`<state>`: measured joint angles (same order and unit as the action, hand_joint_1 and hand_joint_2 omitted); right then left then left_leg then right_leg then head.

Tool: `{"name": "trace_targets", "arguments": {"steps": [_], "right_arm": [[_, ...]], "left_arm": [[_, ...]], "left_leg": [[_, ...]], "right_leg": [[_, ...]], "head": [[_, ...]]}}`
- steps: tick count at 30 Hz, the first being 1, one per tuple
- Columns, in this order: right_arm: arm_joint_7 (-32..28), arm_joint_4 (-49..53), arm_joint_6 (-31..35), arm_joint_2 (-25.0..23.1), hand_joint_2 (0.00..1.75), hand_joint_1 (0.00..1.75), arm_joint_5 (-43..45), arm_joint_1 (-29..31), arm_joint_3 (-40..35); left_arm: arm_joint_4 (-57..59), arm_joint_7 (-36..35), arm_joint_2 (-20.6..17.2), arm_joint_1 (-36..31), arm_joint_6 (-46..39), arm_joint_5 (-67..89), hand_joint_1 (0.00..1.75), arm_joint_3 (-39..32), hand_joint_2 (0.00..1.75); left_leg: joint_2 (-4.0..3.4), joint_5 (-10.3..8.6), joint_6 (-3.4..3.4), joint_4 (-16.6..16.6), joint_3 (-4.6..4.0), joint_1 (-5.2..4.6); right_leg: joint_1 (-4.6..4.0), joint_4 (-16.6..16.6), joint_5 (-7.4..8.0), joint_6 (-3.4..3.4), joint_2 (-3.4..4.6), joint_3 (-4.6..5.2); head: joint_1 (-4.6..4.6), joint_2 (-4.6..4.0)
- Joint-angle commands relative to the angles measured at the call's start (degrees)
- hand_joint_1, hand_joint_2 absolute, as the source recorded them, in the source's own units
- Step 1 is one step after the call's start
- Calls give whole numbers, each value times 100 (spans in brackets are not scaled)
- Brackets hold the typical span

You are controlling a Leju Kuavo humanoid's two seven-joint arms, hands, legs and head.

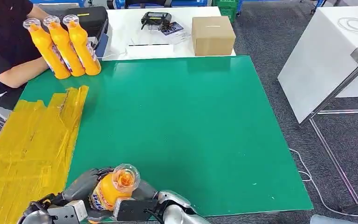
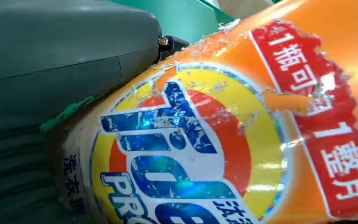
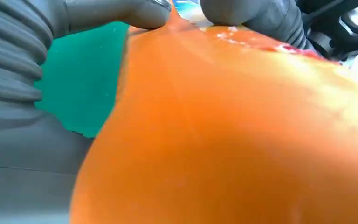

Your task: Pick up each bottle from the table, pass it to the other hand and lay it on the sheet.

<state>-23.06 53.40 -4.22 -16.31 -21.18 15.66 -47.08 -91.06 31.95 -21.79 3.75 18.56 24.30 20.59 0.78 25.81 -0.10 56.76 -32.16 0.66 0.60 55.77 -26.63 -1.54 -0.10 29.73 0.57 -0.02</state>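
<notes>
1. Down at the near edge of the green table mat [image 1: 191, 130], both hands are on one orange detergent bottle [image 1: 114, 186], which is upright with its clear cap toward the camera.
2. The left hand [image 1: 81, 186] wraps the bottle's left side, grey fingers curled around the body, and the label [image 2: 186, 154] sits right against the palm in the left wrist view.
3. The right hand [image 1: 142, 205] comes in from the bottle's right, and in the right wrist view its thumb [image 3: 121, 14] and fingers [image 3: 256, 16] press on the orange body from either side, closed on it.
4. Beside the bottle, along the mat's left edge, lies the yellow sheet [image 1: 28, 149], wrinkled and flat.
5. At the mat's far left corner, three more orange bottles [image 1: 63, 46] stand side by side, leaning, with a person's arm [image 1: 21, 72] just behind them.
6. Beyond the mat's far edge, a cardboard box [image 1: 213, 35] and a black controller [image 1: 156, 19] sit on a white table [image 1: 126, 28].
</notes>
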Motion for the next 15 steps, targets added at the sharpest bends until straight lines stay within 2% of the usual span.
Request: {"name": "trace_targets", "arguments": {"steps": [1, 2, 10, 11, 12, 13, 15], "right_arm": [[-85, -56, 9, -92, 175, 175, 108, 598, -226], [-85, -57, 10, -87, 175, 175, 113, 592, -236], [-85, -60, 14, -89, 175, 175, 113, 594, -244], [-85, -59, 21, -86, 175, 175, 114, 597, -247], [-85, -56, 25, -84, 175, 175, 115, 593, -250], [-85, -48, 30, -75, 175, 175, 121, 587, -254], [-85, -42, 48, -66, 175, 175, 123, 571, -248]], "left_arm": [[334, -50, -237, 414, -17, -53, 175, 510, 175], [328, -51, -211, 422, -50, -50, 175, 529, 175], [324, -50, -185, 427, -92, -60, 175, 533, 175], [338, -35, -140, 416, -123, -82, 175, 511, 175], [340, -15, -91, 417, -140, -101, 175, 500, 175], [339, -2, -37, 416, -178, -110, 175, 475, 175], [320, 39, 132, 430, -238, -139, 175, 386, 175]], "left_leg": [[-43, 9, 1, -4, 19, -2], [-23, 5, 1, -5, 11, -6], [-29, 7, 3, -3, 14, -4], [-24, 6, 3, -3, 11, -4], [-48, 14, 4, -2, 27, 1], [-22, 5, 3, -3, 11, -5], [-32, 8, 4, -4, 17, -5]], "right_leg": [[1, 0, 2, 6, 40, -2], [5, 2, 2, 3, 28, 3], [4, 2, 2, 2, 34, 2], [3, 2, 2, 2, 29, 2], [-3, -2, 2, 6, 49, -9], [4, 1, 2, 1, 28, 2], [4, 0, 3, 2, 37, -1]], "head": [[0, 0], [0, 0], [0, 0], [0, 0], [0, 0], [0, 0], [0, 0]]}}
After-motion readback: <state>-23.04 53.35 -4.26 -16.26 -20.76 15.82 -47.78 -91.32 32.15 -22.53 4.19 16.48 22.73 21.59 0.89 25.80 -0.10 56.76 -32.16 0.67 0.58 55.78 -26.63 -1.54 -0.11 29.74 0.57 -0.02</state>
